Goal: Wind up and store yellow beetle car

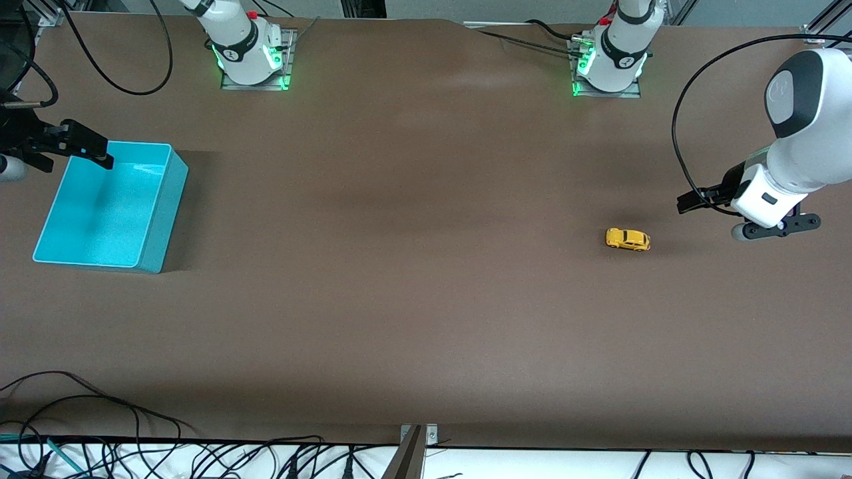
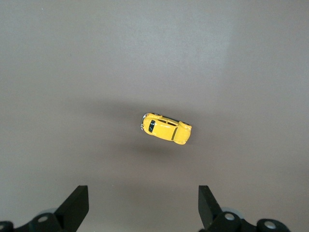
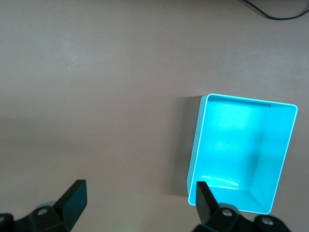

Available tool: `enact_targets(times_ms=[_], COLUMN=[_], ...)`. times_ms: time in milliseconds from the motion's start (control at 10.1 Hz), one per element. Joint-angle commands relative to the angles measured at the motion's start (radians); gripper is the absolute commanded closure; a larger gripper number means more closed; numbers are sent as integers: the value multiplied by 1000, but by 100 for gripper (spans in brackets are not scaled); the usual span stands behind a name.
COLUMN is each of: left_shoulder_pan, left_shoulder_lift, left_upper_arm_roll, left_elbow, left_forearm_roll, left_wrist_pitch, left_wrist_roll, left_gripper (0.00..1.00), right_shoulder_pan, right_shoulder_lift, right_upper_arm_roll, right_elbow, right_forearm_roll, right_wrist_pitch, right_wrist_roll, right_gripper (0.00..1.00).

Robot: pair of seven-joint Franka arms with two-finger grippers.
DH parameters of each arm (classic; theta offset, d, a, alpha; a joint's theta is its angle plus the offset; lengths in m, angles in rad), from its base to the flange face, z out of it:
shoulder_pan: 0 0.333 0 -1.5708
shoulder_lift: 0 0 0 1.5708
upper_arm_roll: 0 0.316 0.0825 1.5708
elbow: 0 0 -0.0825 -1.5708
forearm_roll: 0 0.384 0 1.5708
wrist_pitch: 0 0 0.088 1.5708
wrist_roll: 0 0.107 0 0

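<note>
Matte brown tabletop under glossy rounded yellow beetle car (left gripper, right gripper, jaws wide, empty).

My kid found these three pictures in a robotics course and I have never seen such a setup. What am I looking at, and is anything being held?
Two robot arms stand at a brown table. The wide picture looks down from across the table; the other two come from cameras on each arm's wrist. A tiny yellow toy car sits toward the left arm's end, and a turquoise bin toward the right arm's end. The left end effector is open above the table by the car; the right end effector is open by the bin's edge. Nothing is held.
</note>
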Motion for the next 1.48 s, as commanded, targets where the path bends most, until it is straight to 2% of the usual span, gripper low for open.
enact_targets(times_ms=[0,297,594,1088,1385], left_shoulder_pan=[-2,0,-2,18,15], left_shoulder_lift=[-1,-1,-1,19,78], left_upper_arm_roll=[4,4,4,4,1], left_elbow=[0,0,-10,-44,-62], left_forearm_roll=[-28,-39,-56,-56,-57], left_wrist_pitch=[-13,-14,-16,-7,71], left_wrist_roll=[-8,-11,-127,-515,-845], left_gripper=[0,0,0,0,0], right_shoulder_pan=[1,1,0,1,1], right_shoulder_lift=[3,3,3,3,3], right_upper_arm_roll=[0,0,0,0,0], right_elbow=[21,21,21,21,21], right_forearm_roll=[5,5,5,6,6], right_wrist_pitch=[-10,-10,-12,-12,-12], right_wrist_roll=[-9,-9,-9,-9,-9], right_gripper=[0,0,0,0,0])
